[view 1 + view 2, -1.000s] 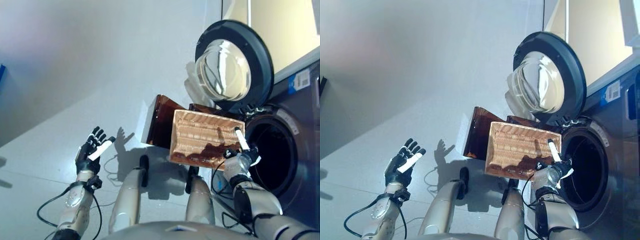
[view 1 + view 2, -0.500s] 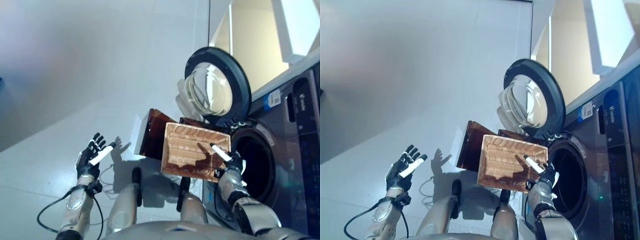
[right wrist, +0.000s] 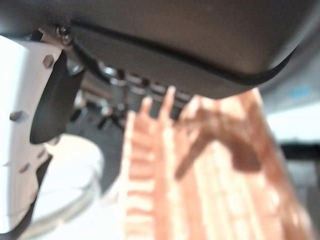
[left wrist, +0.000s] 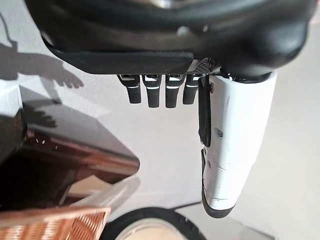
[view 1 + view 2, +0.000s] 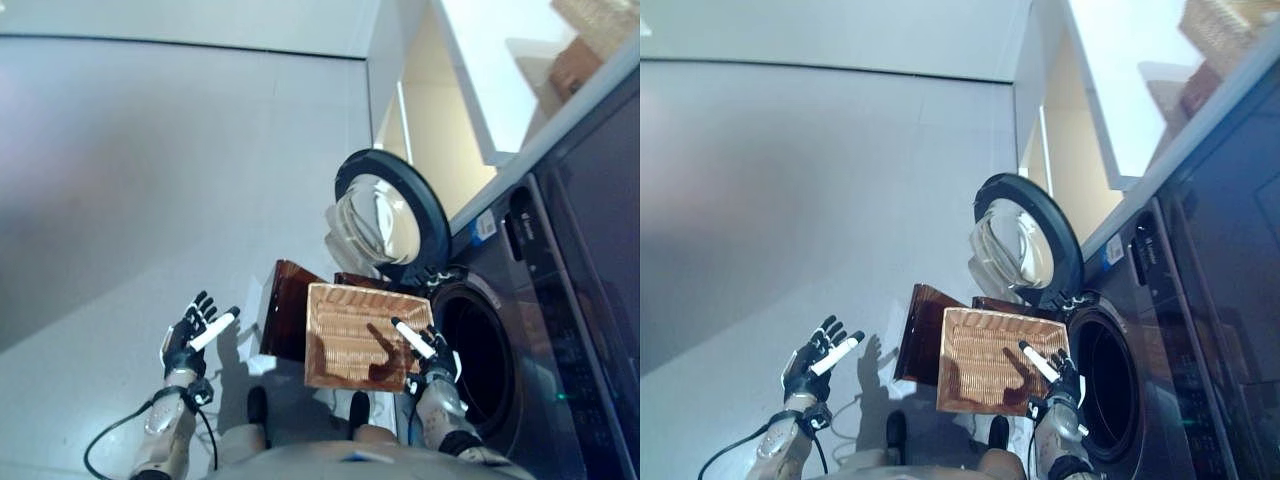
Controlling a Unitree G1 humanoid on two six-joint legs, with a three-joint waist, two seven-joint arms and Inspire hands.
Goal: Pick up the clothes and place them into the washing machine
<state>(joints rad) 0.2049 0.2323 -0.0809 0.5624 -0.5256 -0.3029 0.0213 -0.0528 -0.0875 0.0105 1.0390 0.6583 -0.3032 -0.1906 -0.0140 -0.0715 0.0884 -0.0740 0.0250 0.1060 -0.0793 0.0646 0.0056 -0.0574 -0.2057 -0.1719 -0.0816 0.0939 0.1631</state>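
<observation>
No clothes are showing in any view; I cannot tell where they are lying. The woven basket [image 5: 352, 335] is sitting in front of me, a tan rectangle with a ribbed, wicker-like weave, and its inside is looking bare apart from the shadow of my right hand falling across it. Just behind it a glossy dark-brown box [image 5: 285, 310] is standing with a smooth, reflective wall, touching or nearly touching the basket.

To the right of the basket the washer [image 5: 545, 330] is standing, dark grey and smooth, with its round drum opening [image 5: 475, 360] showing black inside. Its door [image 5: 390, 215] is hanging open above the basket, a dark ring around a domed clear window.

My right hand [image 5: 432, 362] is hovering between the basket's right edge and the drum opening, fingers spread and relaxed, the white-covered thumb pointing out over the basket, gripping nothing. In its wrist view the basket's weave is filling the space past the fingers.

My left hand [image 5: 192, 335] is hanging well apart on the left above the pale grey floor [image 5: 150, 180], fingers straight and fanned, white thumb out, empty too.

Compared with a second ago, the whole view is sitting higher and further back, so more of the washer's front and the wall above are showing. My right hand is still by the basket's rim, where it was hovering earlier. My left hand has moved sideways and slightly up.
</observation>
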